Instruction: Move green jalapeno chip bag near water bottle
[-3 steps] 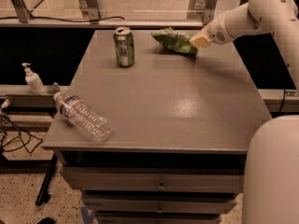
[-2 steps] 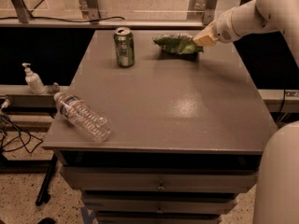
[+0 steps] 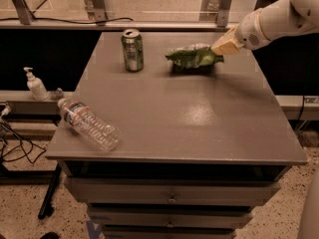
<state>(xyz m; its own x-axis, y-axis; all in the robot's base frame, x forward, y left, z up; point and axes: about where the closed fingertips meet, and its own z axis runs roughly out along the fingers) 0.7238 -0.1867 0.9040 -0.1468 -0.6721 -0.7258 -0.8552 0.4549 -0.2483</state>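
Note:
The green jalapeno chip bag (image 3: pixel 192 56) is a wrinkly green foil bag at the back right of the table, lifted a little above the top with a dark shadow under it. My gripper (image 3: pixel 219 50) comes in from the right on a white arm and is shut on the bag's right end. The water bottle (image 3: pixel 89 124) is clear with a white cap and a blue-and-white label. It lies on its side at the table's front left corner, far from the bag.
A green soda can (image 3: pixel 132 50) stands upright at the back, left of the bag. The grey table (image 3: pixel 199 118) has drawers below. A small white pump bottle (image 3: pixel 36 84) stands on a ledge to the left. Cables lie on the floor at the left.
The bag has come up off the table and shifted slightly toward the front with my gripper. The can and the bottle have not moved.

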